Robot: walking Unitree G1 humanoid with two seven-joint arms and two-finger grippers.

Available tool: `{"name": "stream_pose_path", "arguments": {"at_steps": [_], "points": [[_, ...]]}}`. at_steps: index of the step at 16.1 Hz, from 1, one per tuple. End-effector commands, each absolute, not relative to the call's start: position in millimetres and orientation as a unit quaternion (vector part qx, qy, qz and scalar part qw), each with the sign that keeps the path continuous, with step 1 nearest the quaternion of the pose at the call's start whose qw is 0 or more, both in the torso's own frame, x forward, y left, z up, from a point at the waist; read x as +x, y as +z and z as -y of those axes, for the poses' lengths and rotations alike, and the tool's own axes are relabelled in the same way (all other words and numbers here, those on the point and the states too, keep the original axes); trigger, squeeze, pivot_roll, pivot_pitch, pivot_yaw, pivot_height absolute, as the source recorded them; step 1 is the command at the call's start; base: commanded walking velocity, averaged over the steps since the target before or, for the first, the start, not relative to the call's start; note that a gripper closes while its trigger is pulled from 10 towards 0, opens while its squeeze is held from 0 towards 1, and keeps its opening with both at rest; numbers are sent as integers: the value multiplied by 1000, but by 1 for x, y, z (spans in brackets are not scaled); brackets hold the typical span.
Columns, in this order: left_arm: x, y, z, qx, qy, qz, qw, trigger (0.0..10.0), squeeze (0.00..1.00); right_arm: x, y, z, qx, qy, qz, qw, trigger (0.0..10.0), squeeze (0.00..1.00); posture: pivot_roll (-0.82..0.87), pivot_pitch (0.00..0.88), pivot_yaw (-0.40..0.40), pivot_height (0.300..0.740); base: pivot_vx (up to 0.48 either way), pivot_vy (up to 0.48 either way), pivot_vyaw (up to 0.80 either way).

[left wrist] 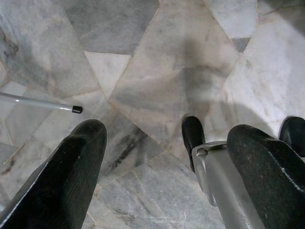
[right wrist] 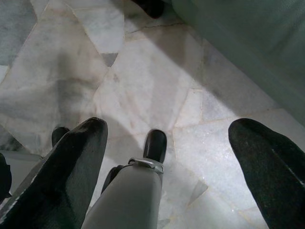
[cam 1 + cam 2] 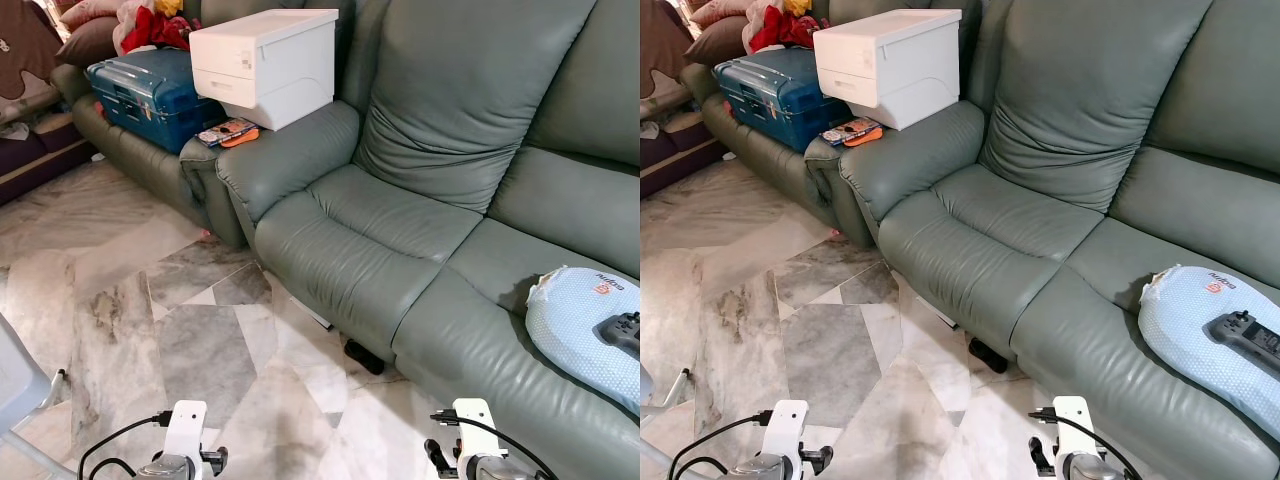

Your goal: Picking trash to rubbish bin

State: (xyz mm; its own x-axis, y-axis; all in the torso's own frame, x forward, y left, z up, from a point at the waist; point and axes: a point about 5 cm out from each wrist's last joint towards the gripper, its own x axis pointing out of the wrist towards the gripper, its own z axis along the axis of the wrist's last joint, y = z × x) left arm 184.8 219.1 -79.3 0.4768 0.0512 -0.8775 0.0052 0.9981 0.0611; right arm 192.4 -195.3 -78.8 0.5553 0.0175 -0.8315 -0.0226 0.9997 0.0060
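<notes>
A colourful flat packet (image 3: 228,132) lies on the sofa's armrest beside a white box (image 3: 266,62). A small dark object (image 3: 363,356) sits on the marble floor at the foot of the sofa. Both arms hang low at the bottom of the eye views, the left wrist (image 3: 185,440) and the right wrist (image 3: 470,432). My left gripper (image 1: 167,129) is open over bare marble with nothing between its fingers. My right gripper (image 2: 167,124) is open too, over the floor near the sofa's base.
A green leather sofa (image 3: 420,200) spans the middle and right. A blue suitcase (image 3: 150,92) lies on a second sofa at the back left. A light blue cushion (image 3: 575,325) carries a black device. A thin metal leg (image 1: 43,102) crosses the floor at my left.
</notes>
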Motion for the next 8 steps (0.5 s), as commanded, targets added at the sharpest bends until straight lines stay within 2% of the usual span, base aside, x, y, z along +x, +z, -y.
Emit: {"name": "stream_pose_path", "arguments": {"at_steps": [1, 6, 7, 8], "points": [[263, -32, -211, -11, 62, -384, 921, 10000, 0, 265, -36, 177, -9, -12, -383, 923, 10000, 0, 78, 0, -43, 740, 0, 0, 0], [263, -32, -211, -11, 62, -384, 921, 10000, 0, 265, -36, 177, -9, -12, -383, 923, 10000, 0, 78, 0, -43, 740, 0, 0, 0], [262, -33, -211, -8, 53, -389, 920, 10000, 0, 262, -38, 176, -7, -14, -384, 923, 10000, 0, 14, 0, 41, 740, 0, 0, 0], [256, -36, -218, 0, 50, -400, 915, 10000, 0, 254, -45, 171, 0, -14, -389, 921, 10000, 0, 11, 0, 43, 740, 0, 0, 0]]}}
